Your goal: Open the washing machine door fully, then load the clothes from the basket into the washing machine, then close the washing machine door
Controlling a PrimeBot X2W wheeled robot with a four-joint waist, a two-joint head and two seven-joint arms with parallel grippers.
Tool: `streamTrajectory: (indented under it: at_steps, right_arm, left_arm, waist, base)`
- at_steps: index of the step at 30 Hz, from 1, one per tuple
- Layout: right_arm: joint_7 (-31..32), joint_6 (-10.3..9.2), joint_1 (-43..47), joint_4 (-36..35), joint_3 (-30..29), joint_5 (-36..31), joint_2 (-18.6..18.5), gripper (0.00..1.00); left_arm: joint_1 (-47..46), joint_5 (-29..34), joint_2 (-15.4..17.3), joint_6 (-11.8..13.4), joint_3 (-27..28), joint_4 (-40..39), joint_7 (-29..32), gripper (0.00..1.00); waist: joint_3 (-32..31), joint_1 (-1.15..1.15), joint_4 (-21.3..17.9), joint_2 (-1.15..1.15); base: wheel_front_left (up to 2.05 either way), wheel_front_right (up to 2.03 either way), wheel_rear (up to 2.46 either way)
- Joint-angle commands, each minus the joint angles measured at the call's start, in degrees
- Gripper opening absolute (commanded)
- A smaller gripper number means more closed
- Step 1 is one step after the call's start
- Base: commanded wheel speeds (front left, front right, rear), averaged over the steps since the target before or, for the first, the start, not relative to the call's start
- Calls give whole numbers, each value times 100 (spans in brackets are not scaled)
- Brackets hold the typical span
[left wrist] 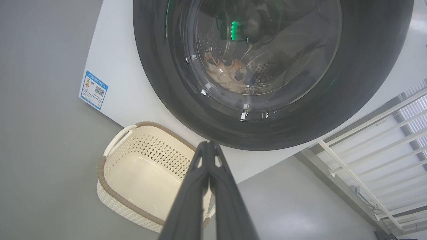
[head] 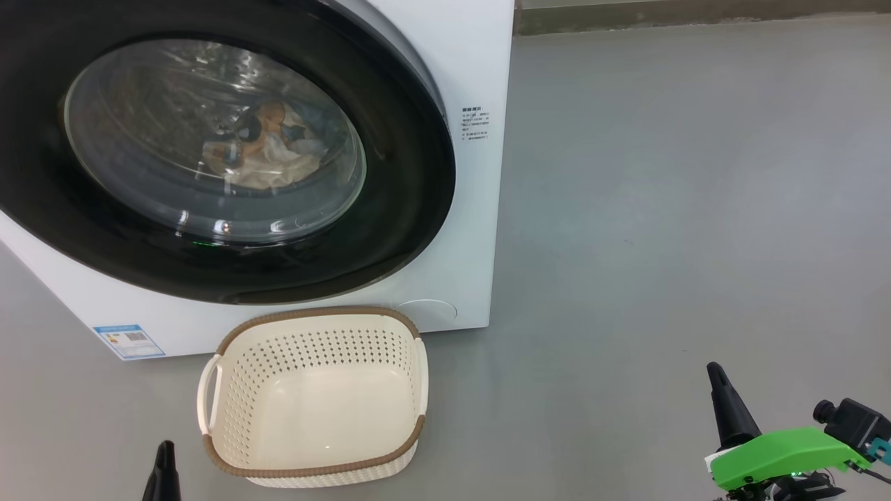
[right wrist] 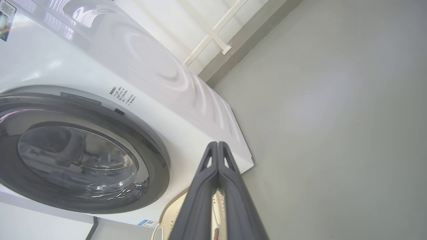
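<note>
Door is seen shut flush on the washing machine, with clothes lying inside it behind the glass, so loading is judged done. Basket is found empty on the floor just in front of the washing machine. Left hand and right hand are clenched on nothing and held well apart from the washing machine, likely because nothing remains to be gripped.
</note>
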Motion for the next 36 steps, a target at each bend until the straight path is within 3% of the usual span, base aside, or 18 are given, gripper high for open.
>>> streamTrajectory:
  at_steps: [1,36]
  right_arm:
    - [35,1,-220,-180,-32,203,-30,0]
    - [552,0,-278,-425,-341,2078,2,0]
  left_arm:
    - [-260,-160,34,26,126,-188,38,0]
    - [-569,-2050,-124,80,261,-297,610,0]
  waist:
    - [-5,0,9,0]
    - [-101,0,167,0]
  base:
    - [0,0,0]
    - [0,0,0]
